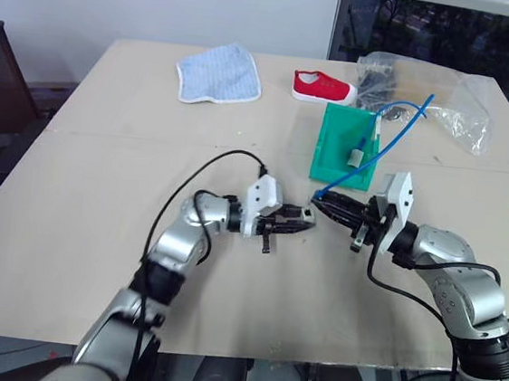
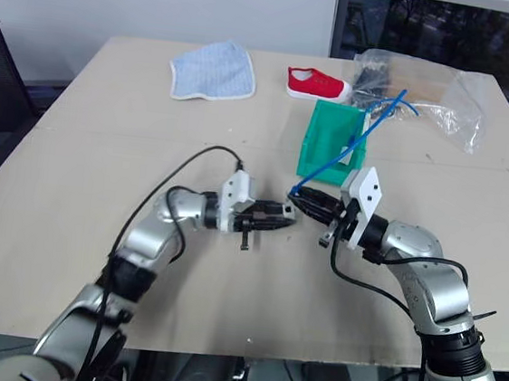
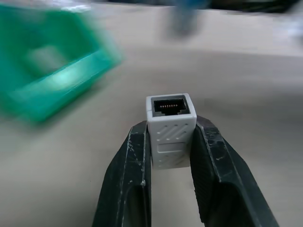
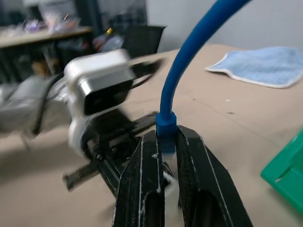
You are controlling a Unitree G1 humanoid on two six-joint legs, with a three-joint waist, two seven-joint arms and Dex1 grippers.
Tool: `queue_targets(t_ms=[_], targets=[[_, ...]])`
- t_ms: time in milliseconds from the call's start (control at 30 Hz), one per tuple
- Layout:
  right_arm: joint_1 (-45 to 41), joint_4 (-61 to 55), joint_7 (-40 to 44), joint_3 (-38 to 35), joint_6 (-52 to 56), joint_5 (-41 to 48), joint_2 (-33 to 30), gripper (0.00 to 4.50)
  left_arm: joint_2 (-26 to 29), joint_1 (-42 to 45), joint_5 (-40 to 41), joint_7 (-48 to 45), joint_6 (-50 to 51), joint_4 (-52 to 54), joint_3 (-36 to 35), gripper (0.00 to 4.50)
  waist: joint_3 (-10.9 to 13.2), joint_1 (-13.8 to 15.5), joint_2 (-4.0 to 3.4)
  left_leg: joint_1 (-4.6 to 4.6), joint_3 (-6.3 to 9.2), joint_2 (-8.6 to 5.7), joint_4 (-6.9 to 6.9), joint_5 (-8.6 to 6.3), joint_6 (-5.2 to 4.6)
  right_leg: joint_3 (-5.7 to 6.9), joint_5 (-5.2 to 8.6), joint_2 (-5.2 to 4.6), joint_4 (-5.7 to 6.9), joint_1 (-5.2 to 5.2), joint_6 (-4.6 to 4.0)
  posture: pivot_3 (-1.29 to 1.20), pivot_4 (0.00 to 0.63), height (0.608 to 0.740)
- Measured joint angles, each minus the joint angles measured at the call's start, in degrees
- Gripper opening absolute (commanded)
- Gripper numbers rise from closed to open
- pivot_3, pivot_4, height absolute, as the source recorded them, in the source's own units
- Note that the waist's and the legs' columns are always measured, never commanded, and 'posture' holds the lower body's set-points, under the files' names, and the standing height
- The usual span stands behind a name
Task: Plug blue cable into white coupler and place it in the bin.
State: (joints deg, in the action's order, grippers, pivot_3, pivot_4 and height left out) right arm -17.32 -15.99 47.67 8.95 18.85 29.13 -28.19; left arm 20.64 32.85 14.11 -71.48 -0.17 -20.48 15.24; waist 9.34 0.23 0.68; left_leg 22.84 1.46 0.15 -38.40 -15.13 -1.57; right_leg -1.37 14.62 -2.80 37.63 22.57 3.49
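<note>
Both parts held: left gripper [image 1: 304,219] fingers clamp white coupler [image 3: 171,128], right gripper [image 1: 323,205] fingers pinch blue cable [image 4: 182,68]; mating and bin [image 1: 331,158] drop remain

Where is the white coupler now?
The white coupler sits clamped in the left gripper, above the table's middle, its socket facing the blue cable end held by the right gripper.
</note>
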Motion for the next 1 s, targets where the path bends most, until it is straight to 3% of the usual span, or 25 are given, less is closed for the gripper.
queue_targets(t_ms=[167, 367, 600, 1000], targets=[[-1.3, 5.3, 4.6, 1.8, -4.6, -4.9, -0.9, 0.0, -3.2, 10.1, -3.9, -9.0, -11.0, -19.9, 2.1, 0.54, 0.0, -0.4, 0.04, 0.16, 0.0, 0.0, 0.02, 0.0, -0.01, 0.1, 0.02, -0.01, -0.12, 0.06, 0.05, 0.0, 0.15, 0.74], [0.2, 6.2, 6.9, 1.8, -5.9, -7.5, -2.2, 0.0, -5.9, 15.8, -6.6, -13.1, -19.6, -34.0, 1.8, 0.54, 0.0, -0.8, 0.06, 0.17, 0.22, 0.0, 0.01, -0.01, -0.01, 0.1, 0.03, -0.02, -0.05, 0.07, 0.06, 0.0, 0.15, 0.74], [0.7, 6.6, 8.1, 1.9, -5.7, -9.1, -2.4, 0.0, -7.3, 18.5, -8.5, -13.8, -24.5, -40.4, 0.5, 0.54, 0.0, -0.8, 0.07, 0.12, 0.3, -0.02, -0.05, -0.01, -0.01, 0.12, 0.02, -0.02, 0.12, 0.05, 0.07, 0.0, 0.15, 0.74], [-0.6, 10.3, 9.6, 2.2, -7.7, -11.3, -1.8, 0.0, -8.0, 18.8, -11.0, -14.3, -28.6, -42.5, -1.3, 0.54, 0.0, -0.8, 0.07, 0.04, 0.33, -0.03, -0.05, -0.01, -0.01, 0.13, 0.02, -0.02, 0.16, -0.02, 0.07, 0.0, 0.15, 0.74]])
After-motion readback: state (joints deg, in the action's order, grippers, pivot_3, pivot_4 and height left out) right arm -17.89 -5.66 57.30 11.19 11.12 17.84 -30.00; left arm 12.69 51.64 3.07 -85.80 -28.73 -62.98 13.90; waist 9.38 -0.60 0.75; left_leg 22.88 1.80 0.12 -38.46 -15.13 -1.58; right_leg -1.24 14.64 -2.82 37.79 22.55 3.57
